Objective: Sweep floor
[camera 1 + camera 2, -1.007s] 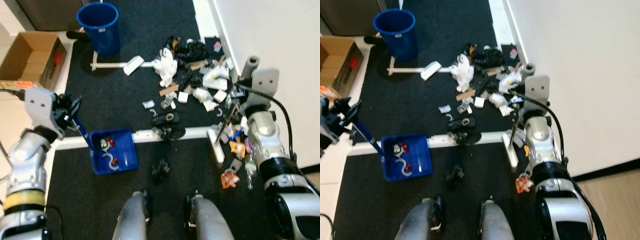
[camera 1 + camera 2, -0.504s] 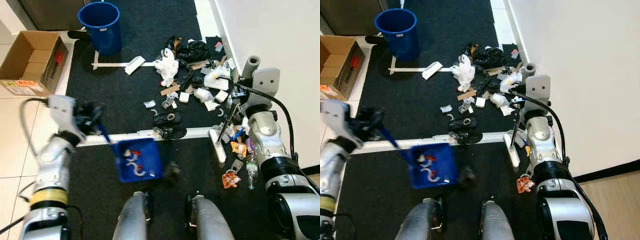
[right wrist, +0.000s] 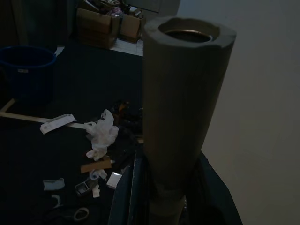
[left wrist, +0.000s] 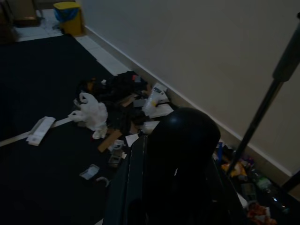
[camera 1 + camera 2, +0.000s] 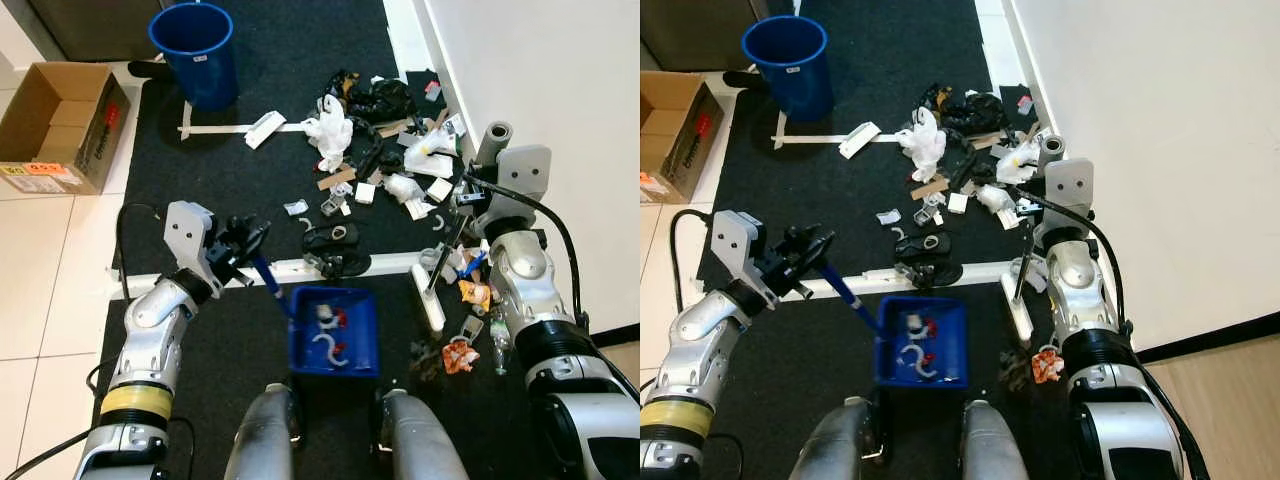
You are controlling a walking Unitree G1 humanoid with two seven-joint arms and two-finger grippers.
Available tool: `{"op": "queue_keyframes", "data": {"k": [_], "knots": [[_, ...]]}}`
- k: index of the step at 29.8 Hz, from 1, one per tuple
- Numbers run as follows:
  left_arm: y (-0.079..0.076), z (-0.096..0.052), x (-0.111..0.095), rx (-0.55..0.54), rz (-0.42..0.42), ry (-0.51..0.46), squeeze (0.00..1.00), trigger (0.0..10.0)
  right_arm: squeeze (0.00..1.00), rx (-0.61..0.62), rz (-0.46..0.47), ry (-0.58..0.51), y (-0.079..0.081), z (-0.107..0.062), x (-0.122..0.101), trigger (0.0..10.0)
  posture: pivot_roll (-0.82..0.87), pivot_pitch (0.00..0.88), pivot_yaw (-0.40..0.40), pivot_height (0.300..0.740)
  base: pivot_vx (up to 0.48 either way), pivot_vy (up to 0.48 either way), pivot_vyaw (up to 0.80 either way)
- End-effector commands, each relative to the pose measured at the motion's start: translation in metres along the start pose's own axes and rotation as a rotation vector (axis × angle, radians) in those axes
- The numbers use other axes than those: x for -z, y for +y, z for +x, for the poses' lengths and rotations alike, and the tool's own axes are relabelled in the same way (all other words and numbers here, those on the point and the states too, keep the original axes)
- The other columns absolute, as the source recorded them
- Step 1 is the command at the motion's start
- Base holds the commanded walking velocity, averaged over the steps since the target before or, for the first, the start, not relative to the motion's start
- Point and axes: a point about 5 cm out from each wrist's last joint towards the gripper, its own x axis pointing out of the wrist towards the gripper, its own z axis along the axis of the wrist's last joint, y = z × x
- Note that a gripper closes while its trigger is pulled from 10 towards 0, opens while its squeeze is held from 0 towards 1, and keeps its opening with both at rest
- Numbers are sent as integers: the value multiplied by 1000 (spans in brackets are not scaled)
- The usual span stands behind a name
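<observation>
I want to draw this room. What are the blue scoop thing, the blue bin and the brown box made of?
The blue dustpan looks like hard plastic: even bright colour, thin moulded walls. The left gripper holds its handle. The blue bin also looks plastic, smooth with a faint sheen. The box is cardboard: dull brown, folded open flaps, printed label.

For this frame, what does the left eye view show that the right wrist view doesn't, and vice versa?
Left eye view alone: the blue dustpan holding swept bits, its handle in the left gripper. Right wrist view alone: cardboard boxes stacked beyond the bucket. Both: the blue bucket, the white plastic bag among the litter, and the grey broom handle in the right gripper.
</observation>
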Motion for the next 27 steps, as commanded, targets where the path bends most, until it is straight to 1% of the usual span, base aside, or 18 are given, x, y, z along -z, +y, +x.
{"op": "queue_keyframes", "data": {"k": [1, 3, 5, 6, 7, 9, 10, 11, 12, 14, 15, 17, 18, 20, 21, 23, 26, 27], "knots": [[3, -5, -3, -3, 20, -11, 0, 10000, 0, 45, -36, -54, -13, 1, -10, 10000, -26, 227, -61, 740, 0, 0, 0], [5, -7, -4, -5, 19, -3, 0, 10000, 0, 73, -121, -93, -22, 2, -16, 10000, -23, 227, -59, 740, 0, 0, 0], [4, -8, -2, -2, 17, 8, 0, 10000, 0, 78, -202, -122, -27, 2, -21, 10000, -25, 227, -57, 740, 0, 0, 0], [4, -8, -2, -2, 17, 8, 0, 10000, 0, 78, -202, -122, -27, 2, -21, 10000, -25, 227, -57, 740, 0, 0, 0], [3, -8, 0, 2, 17, 14, 0, 10000, 0, 77, -251, -126, -28, 2, -21, 10000, -26, 228, -56, 740, 0, 0, 0], [1, -8, 2, 6, 14, 20, 0, 10000, 0, 85, -258, -109, -31, 1, -18, 10000, -26, 228, -57, 740, 0, 0, 0], [-2, -9, 5, 16, 11, 31, 0, 10000, 0, 106, -267, -86, -36, 0, -14, 10000, -25, 230, -57, 740, 0, 0, 0], [-2, -9, 5, 16, 11, 31, 0, 10000, 0, 106, -267, -86, -36, 0, -14, 10000, -25, 230, -57, 740, 0, 0, 0], [-3, -9, 7, 19, 15, 38, 0, 10000, 0, 124, -254, -59, -41, -2, -10, 10000, -28, 234, -58, 740, 0, 0, 0], [-6, -10, 10, 23, 21, 48, 0, 10000, 0, 146, -284, -7, -47, -6, 0, 10000, -28, 236, -59, 740, 0, 0, 0], [-6, -10, 10, 23, 21, 48, 0, 10000, 0, 146, -284, -7, -47, -6, 0, 10000, -28, 236, -59, 740, 0, 0, 0], [-7, -10, 14, 26, 51, 64, 0, 10000, 0, 151, -260, 35, -51, -11, 11, 10000, -30, 239, -59, 740, 0, 0, 0], [-7, -10, 14, 26, 51, 64, 0, 10000, 0, 151, -260, 35, -51, -11, 11, 10000, -30, 239, -59, 740, 0, 0, 0], [-12, -9, 19, 51, 97, 94, 0, 10000, 0, 196, -165, 93, -59, -19, 26, 10000, -30, 241, -56, 740, 0, 0, 0], [-12, -9, 19, 51, 97, 94, 0, 10000, 0, 196, -165, 93, -59, -19, 26, 10000, -30, 241, -56, 740, 0, 0, 0], [-14, -8, 23, 70, 110, 119, 0, 10000, 0, 230, -124, 121, -63, -24, 34, 10000, -27, 242, -49, 740, 0, 0, 0], [-14, -8, 22, 81, 123, 126, 0, 10000, 0, 239, -112, 121, -64, -25, 36, 10000, -27, 243, -47, 740, 0, 0, 0], [-12, -6, 21, 91, 141, 137, 0, 10000, 0, 246, -119, 123, -65, -26, 37, 10000, -27, 243, -45, 740, 0, 0, 0]]}}
